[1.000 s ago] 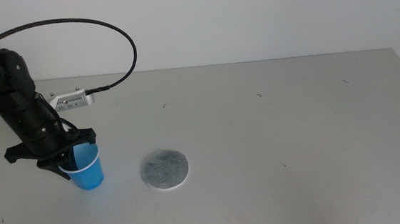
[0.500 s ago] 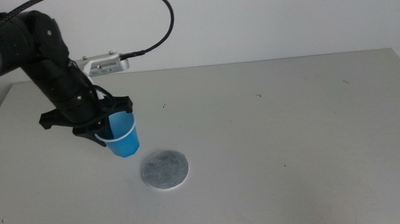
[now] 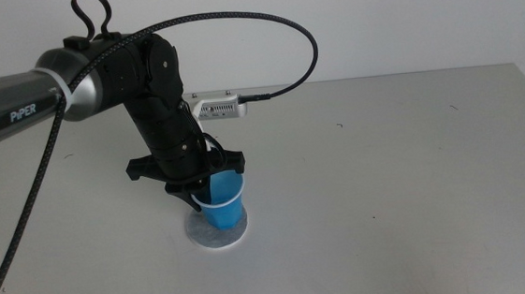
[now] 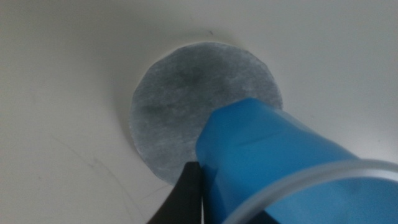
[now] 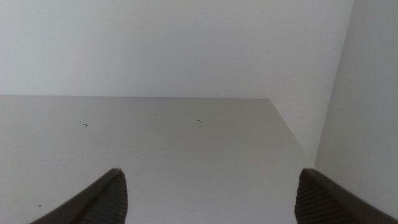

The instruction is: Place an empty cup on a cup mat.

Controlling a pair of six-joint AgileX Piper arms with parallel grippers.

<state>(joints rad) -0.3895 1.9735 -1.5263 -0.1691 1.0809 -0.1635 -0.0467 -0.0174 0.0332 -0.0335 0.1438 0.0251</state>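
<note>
The blue cup (image 3: 223, 201) is held upright in my left gripper (image 3: 202, 186), which is shut on its rim and wall. The cup hangs directly over the grey round cup mat (image 3: 219, 235), very close to it; I cannot tell whether its base touches. In the left wrist view the cup (image 4: 273, 155) covers part of the cup mat (image 4: 180, 99), with one dark jaw against its wall. My right gripper (image 5: 214, 194) is open and empty, out of the middle view, facing bare table and wall.
The grey table (image 3: 395, 155) stretches bare to the right of the mat. The left arm's black cable (image 3: 272, 33) loops above it, and a white wrist camera (image 3: 220, 105) sticks out behind the arm.
My left gripper has carried the cup from the table's left side rightward, and now it is over the cup mat. The mat has not moved.
</note>
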